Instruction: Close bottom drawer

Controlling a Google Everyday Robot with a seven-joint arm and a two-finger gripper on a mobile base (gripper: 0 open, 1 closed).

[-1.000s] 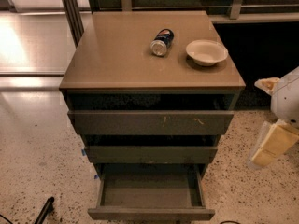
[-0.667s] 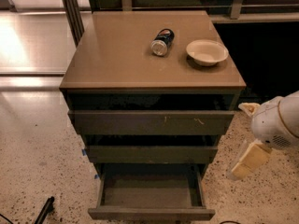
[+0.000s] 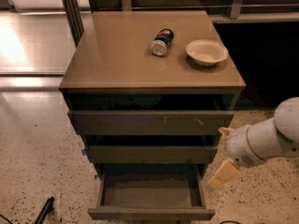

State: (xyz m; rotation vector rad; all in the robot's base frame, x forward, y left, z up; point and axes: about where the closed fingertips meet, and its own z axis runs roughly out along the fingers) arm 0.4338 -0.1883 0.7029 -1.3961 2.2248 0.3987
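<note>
My tool (image 3: 223, 172), cream-coloured, on white round-bodied arm (image 3: 264, 140), hangs low, right of plain dark grey-brown bottom drawer (image 3: 150, 213), near its right wall. Tool apart or together: cannot tell. Drawer pulled out, shallow box exposed. Dark soda can (image 3: 162, 42) on its side and white round bowl (image 3: 206, 52) on brown tabletop (image 3: 117, 55).

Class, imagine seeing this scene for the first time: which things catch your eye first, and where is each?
The dark grey-brown bottom drawer, lowest of three, stands pulled far out at the cabinet's foot. At the picture's right the robot's white arm holds its pale yellow gripper near the drawer's corner, not touching it. On the tan cabinet top lie a dark soda can on its side and a white bowl beside it.
</note>
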